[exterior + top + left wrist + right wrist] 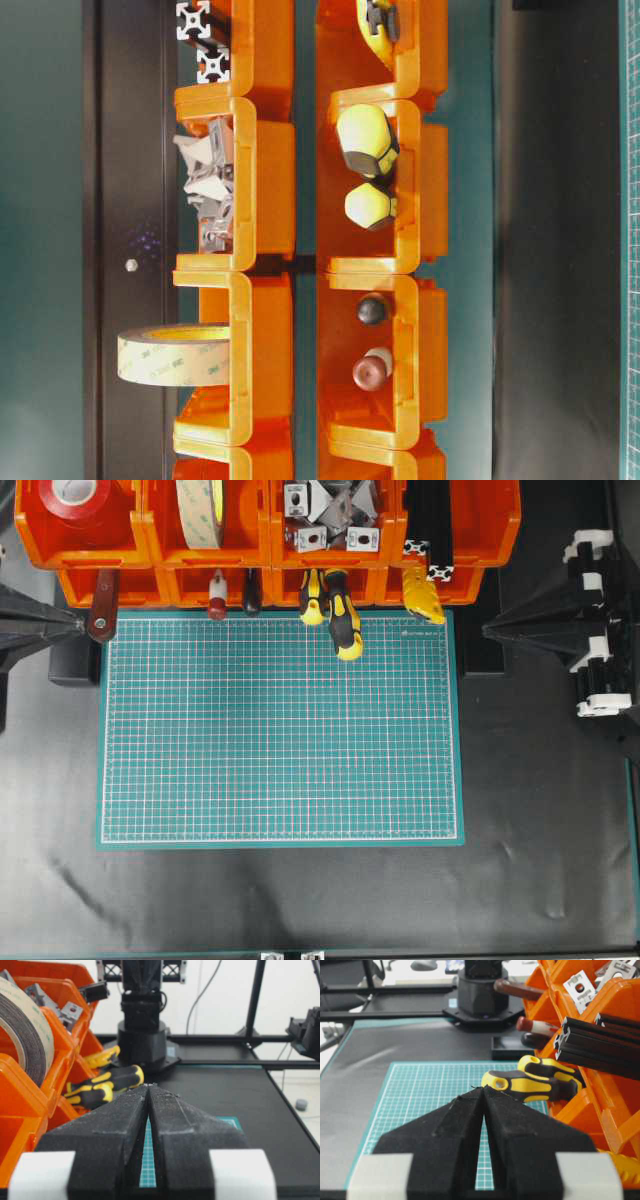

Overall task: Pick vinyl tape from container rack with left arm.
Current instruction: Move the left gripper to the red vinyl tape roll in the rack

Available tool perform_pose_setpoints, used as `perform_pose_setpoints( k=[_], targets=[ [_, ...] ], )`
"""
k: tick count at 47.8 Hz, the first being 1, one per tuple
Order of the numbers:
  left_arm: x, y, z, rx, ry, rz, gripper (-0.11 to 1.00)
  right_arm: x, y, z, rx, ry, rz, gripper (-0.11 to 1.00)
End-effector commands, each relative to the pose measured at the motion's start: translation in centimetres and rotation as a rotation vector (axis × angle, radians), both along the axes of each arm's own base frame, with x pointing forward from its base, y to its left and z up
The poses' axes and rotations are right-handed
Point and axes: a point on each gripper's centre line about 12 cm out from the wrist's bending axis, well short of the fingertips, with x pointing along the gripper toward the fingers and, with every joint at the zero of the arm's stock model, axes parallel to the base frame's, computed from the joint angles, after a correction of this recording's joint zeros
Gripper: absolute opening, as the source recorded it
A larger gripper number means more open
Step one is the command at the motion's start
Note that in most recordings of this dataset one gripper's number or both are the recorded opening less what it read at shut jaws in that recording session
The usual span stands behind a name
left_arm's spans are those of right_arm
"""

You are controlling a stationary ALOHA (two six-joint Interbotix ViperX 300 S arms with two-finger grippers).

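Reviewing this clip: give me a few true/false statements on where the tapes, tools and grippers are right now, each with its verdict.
1. The red tape lies in the rack's upper left bin. True.
2. The left gripper holds the red tape. False: it is shut on nothing, just left of the mat.
3. The beige tape stands on edge in the bin beside the red one. True.
4. The yellow-black screwdrivers lie wholly on the mat. False: their handles stick out of a lower bin.
5. The right gripper is wide open. False: it is shut.
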Motion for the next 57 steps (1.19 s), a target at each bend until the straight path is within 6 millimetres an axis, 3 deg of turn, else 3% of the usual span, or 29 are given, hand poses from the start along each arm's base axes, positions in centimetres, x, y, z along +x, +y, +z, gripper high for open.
perform_pose_setpoints(
  k=[1, 6, 16, 26, 41, 57],
  targets=[
    [0.2, 0.8, 3.0, 0.043, -0.005, 0.038, 0.05, 0.4, -0.2, 1.2, 0.009, -0.035, -0.009, 0.02],
    [0.4, 1.2, 5.7, 0.036, 0.099, 0.061, 0.0, 0.4, -0.2, 1.3, 0.026, -0.046, -0.012, 0.0],
    [0.6, 1.5, 11.1, 0.036, 0.282, 0.081, 0.0, 0.4, -0.1, 1.2, 0.075, -0.043, -0.011, 0.0],
    [2.6, 2.1, 15.8, 0.051, 0.487, 0.107, 0.0, 0.5, -0.1, 1.0, 0.094, -0.034, -0.013, 0.0],
    [5.7, 3.0, 15.6, 0.115, 0.936, 0.11, 0.0, 0.5, 0.0, 1.0, 0.096, -0.035, -0.01, 0.0],
    [6.4, 5.1, 15.1, 0.151, 1.139, 0.128, 0.03, 0.5, 0.2, 0.8, 0.096, -0.022, -0.003, 0.0]
  ],
)
